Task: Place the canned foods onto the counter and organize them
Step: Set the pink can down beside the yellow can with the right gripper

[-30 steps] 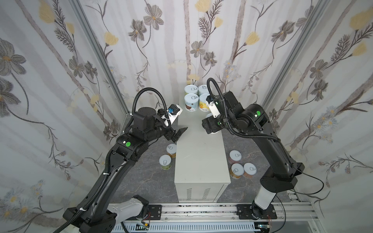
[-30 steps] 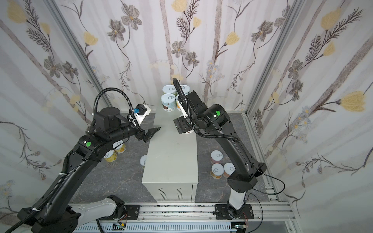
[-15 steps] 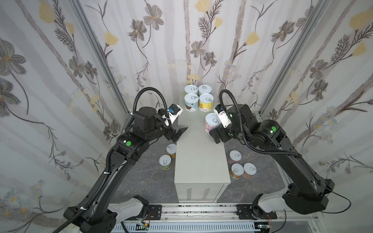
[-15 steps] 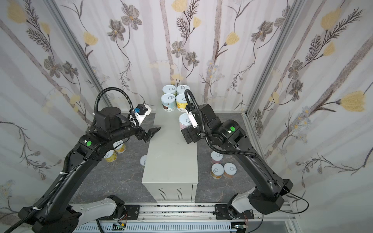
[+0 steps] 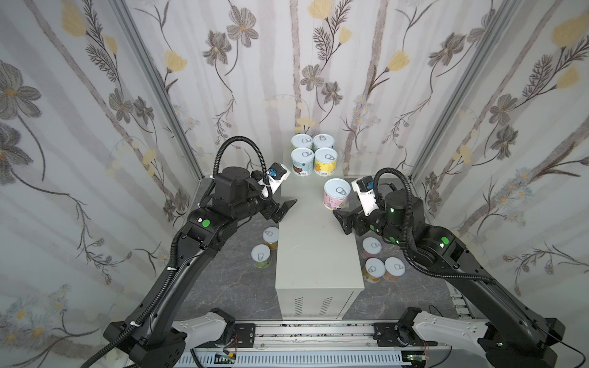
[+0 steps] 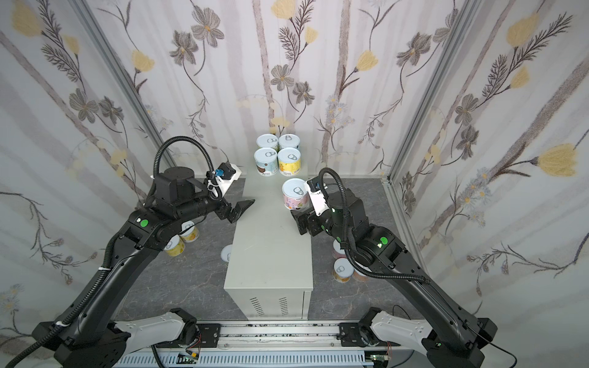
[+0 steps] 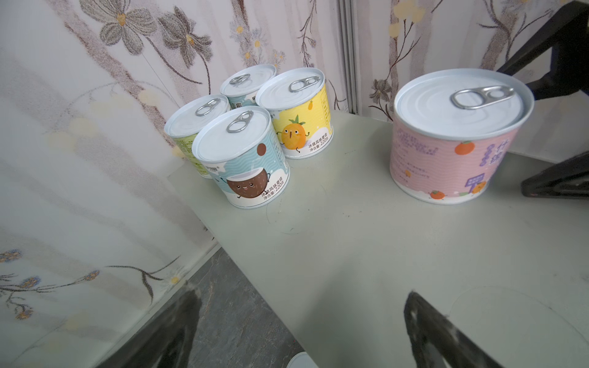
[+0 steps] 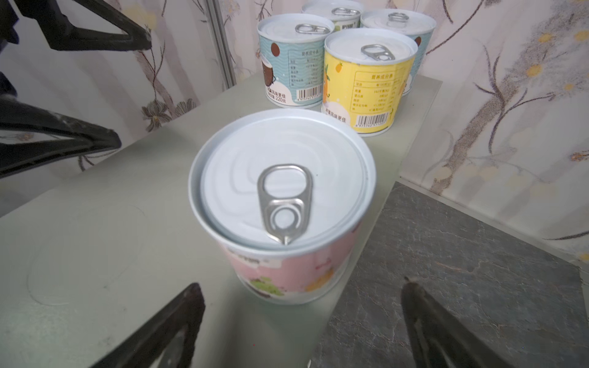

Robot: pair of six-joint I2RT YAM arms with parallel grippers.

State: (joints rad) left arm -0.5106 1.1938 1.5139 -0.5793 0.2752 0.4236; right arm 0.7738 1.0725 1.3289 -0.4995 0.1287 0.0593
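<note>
The pink can (image 8: 280,204) stands upright near the right edge of the counter (image 5: 315,255), just ahead of the right end effector (image 8: 301,283), which is spread wide and clear of it. The left end effector (image 7: 301,290) gapes too. The can looks stiff, likely weighty and slick-labelled, so I'd pinch its round wall mid-height, not the lid.

Floor can (image 6: 225,253) half behind counter (image 6: 271,248)

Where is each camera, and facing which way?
Top views: overhead, near the rail, looking down on the counter; left arm, right arm show.
Left wrist: faces across the counter at the pink can; left fingers show.
Right wrist: looks down on the pink can; right fingers show.
Shared: pink can, four grouped cans.
</note>
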